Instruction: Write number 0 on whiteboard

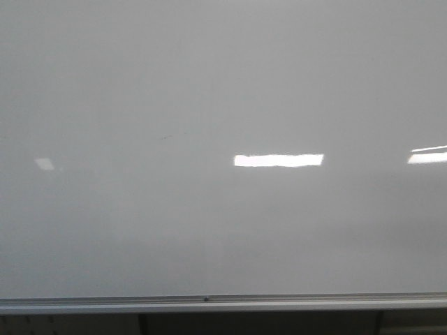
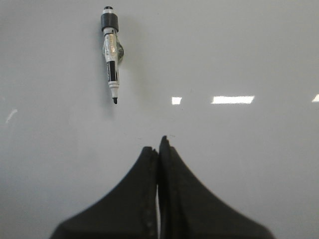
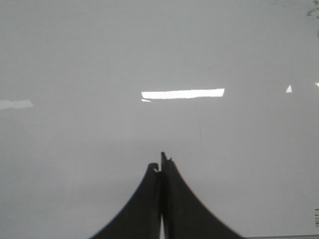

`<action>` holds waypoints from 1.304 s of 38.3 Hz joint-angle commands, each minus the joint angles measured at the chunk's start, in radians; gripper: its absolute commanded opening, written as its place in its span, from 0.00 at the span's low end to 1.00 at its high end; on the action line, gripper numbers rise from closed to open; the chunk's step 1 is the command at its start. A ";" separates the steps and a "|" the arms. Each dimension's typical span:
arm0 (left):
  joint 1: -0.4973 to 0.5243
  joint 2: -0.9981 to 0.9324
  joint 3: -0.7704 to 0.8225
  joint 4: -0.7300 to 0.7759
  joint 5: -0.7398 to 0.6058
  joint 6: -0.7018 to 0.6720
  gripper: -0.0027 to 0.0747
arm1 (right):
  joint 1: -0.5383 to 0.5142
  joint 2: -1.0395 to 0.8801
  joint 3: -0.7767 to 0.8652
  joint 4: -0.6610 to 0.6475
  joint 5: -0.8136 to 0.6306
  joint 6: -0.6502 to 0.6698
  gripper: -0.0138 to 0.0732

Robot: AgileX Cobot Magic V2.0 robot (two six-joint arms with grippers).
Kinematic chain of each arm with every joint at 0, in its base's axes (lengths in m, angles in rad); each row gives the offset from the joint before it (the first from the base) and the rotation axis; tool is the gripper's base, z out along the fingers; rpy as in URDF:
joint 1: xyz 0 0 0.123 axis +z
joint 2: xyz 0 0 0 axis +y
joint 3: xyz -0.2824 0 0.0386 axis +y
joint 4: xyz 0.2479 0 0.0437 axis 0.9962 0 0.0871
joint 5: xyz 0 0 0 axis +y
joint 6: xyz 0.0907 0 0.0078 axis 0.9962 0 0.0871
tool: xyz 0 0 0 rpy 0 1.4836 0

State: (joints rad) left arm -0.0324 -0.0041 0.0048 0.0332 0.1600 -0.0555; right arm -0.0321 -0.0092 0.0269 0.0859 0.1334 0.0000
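Note:
The whiteboard (image 1: 209,84) is a large glossy grey-white board that fills the front view, with a silver edge rail (image 1: 223,302) along its near side. No number 0 shows on it in any view. Neither gripper shows in the front view. In the left wrist view my left gripper (image 2: 159,144) is shut and empty over the board (image 2: 239,164). An uncapped black-and-white marker (image 2: 111,52) lies on the board beyond it, tip pointing back toward the fingers. In the right wrist view my right gripper (image 3: 160,162) is shut and empty over bare board (image 3: 75,159).
Bright rectangular light glints (image 1: 278,160) reflect off the board, also in the wrist views. A faint dark smudge (image 3: 314,12) marks the board in the right wrist view. Below the rail is a dark gap (image 1: 258,324).

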 commanded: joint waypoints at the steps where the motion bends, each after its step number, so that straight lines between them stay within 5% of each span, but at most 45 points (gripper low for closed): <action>1: -0.008 -0.018 0.024 -0.008 -0.089 -0.009 0.01 | -0.007 -0.017 0.001 -0.010 -0.084 0.000 0.08; 50: -0.008 -0.018 0.024 -0.011 -0.160 -0.009 0.01 | -0.007 -0.016 -0.025 -0.010 -0.142 0.000 0.08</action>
State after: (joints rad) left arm -0.0324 -0.0041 0.0048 0.0332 0.1341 -0.0555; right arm -0.0321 -0.0092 0.0269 0.0859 0.0922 0.0000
